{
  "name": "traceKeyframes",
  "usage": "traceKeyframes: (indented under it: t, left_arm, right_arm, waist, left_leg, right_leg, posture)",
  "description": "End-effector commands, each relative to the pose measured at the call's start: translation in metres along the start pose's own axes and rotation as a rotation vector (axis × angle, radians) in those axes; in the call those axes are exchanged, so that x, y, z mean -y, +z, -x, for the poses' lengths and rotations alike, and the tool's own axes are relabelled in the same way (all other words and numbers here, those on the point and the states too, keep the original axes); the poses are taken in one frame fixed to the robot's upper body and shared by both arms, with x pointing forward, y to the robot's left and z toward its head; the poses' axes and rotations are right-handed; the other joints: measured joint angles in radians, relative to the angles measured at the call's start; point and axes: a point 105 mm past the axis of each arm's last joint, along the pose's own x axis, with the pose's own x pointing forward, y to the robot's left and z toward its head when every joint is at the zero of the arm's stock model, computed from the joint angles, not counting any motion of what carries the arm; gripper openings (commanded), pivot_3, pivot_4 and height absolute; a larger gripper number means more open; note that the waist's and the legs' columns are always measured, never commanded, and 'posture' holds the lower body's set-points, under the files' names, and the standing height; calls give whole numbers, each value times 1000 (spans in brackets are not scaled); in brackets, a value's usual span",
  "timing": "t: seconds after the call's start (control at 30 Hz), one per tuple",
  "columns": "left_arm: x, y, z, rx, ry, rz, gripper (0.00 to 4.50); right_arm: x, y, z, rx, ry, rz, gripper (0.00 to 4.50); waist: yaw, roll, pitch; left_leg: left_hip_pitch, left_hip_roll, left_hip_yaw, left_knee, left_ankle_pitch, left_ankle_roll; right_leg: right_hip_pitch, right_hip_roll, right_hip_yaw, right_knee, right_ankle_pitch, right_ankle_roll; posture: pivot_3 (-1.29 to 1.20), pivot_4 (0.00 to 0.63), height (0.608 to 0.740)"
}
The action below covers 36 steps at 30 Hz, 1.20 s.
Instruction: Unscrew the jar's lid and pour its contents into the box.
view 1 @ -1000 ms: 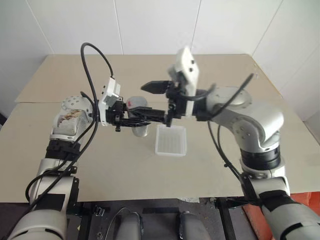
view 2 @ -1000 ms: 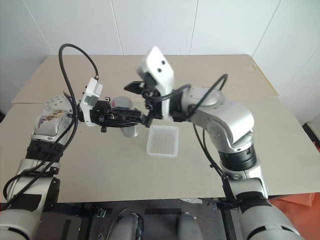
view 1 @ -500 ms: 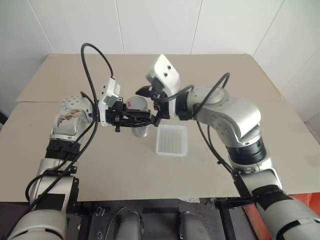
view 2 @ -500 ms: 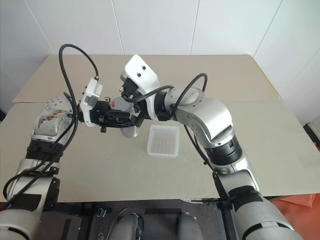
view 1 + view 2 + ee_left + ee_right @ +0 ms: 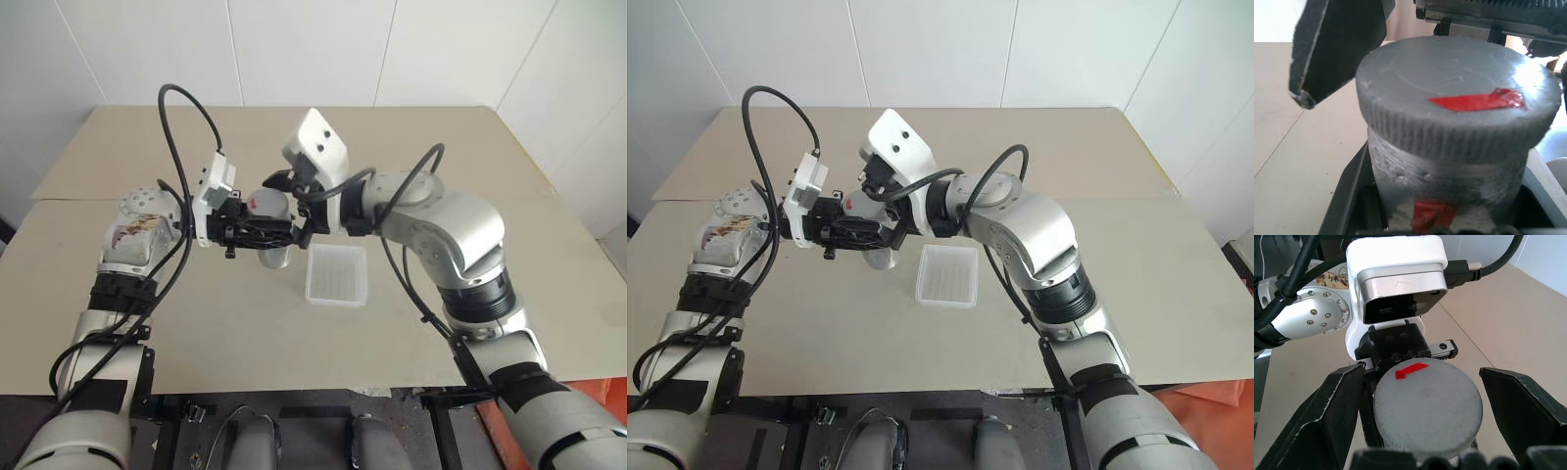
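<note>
1. The left gripper (image 5: 263, 233) is clamped tight on the small silvery-grey cylindrical jar (image 5: 271, 235) with its red stripe, holding it upright above the beige table (image 5: 176, 323).
2. The round grey ribbed lid (image 5: 1427, 404) with a red mark is not yet off; the right gripper (image 5: 1420, 396) straddles it, wide open, gripping nothing; judged best: centre, close squarely on the ribbing, then twist.
3. The shallow translucent white plastic box (image 5: 335, 274) lies at the jar's 4 o'clock.

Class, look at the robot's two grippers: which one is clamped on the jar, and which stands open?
The left gripper is shut on the jar. The right gripper stands open, one finger on each side of the lid, not yet touching it.
</note>
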Motion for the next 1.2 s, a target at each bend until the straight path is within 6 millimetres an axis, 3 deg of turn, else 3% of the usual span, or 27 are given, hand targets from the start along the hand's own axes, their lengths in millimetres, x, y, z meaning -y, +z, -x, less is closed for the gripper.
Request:
traceKeyframes:
  t: [0.03, 0.43, 0.53, 0.63, 0.87, 1.07, 1.2]
  left_arm:
    - [1, 12, 2, 7, -11, -55, 1948]
    - [2, 12, 3, 1, -15, -52, 1948]
    - [2, 12, 4, -2, -13, -53, 1948]
    - [2, 11, 4, -4, -14, -52, 1948]
    - [3, 11, 5, -10, -14, -57, 1948]
    - [10, 1, 4, -27, -36, -55, 1948]
    - [14, -5, 4, -30, -45, -53, 1948]
  right_arm:
    - [0, 20, 4, 73, -9, 53, 4410]
    - [-1, 20, 3, 79, 0, 48, 4410]
    - [1, 20, 2, 82, -5, 43, 3838]
    - [2, 20, 3, 85, -11, 42, 2853]
    - [7, 22, 5, 92, -25, 21, 2755]
    - [33, 47, 35, 188, -24, -111, 2755]
    - [46, 54, 59, 217, -26, -172, 2755]
  waist:
    - [0, 0, 0]
    - [0, 0, 0]
    - [0, 0, 0]
    - [0, 0, 0]
    - [0, 0, 0]
    - [1, 0, 0]
    - [6, 0, 0]
  left_leg:
    - [0, 0, 0, 0, 0, 0]
    - [0, 0, 0, 0, 0, 0]
    - [0, 0, 0, 0, 0, 0]
    - [0, 0, 0, 0, 0, 0]
    - [0, 0, 0, 0, 0, 0]
    - [0, 0, 0, 0, 0, 0]
    - [0, 0, 0, -1, 0, 0]
  right_leg:
    - [0, 0, 0, 0, 0, 0]
    - [0, 0, 0, 0, 0, 0]
    - [0, 0, 0, 0, 0, 0]
    - [0, 0, 0, 0, 0, 0]
    - [0, 0, 0, 0, 0, 0]
    - [0, 0, 0, 0, 0, 0]
    - [0, 0, 0, -1, 0, 0]
  posture:
    - [0, 150, 740]
    - [0, 150, 740]
    - [0, 150, 740]
    - [0, 150, 740]
    - [0, 150, 740]
    - [0, 150, 740]
    - [0, 150, 740]
